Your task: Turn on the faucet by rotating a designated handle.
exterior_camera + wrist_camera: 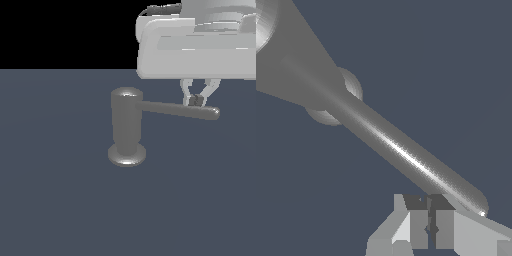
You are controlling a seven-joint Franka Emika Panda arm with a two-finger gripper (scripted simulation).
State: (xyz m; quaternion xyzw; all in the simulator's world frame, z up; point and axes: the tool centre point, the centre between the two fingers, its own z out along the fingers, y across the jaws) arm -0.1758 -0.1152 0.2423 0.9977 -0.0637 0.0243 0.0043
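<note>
The faucet (126, 127) stands upright on the dark desk (60, 200), well off toward the exterior view's left of the tool. Its handle (177, 110) runs sideways from near the rounded top toward the tool, ending just past it. The tool (196, 101) sits beside the rod's rounded end, fingers (418, 227) drawn together with almost no gap, gripping nothing.
</note>
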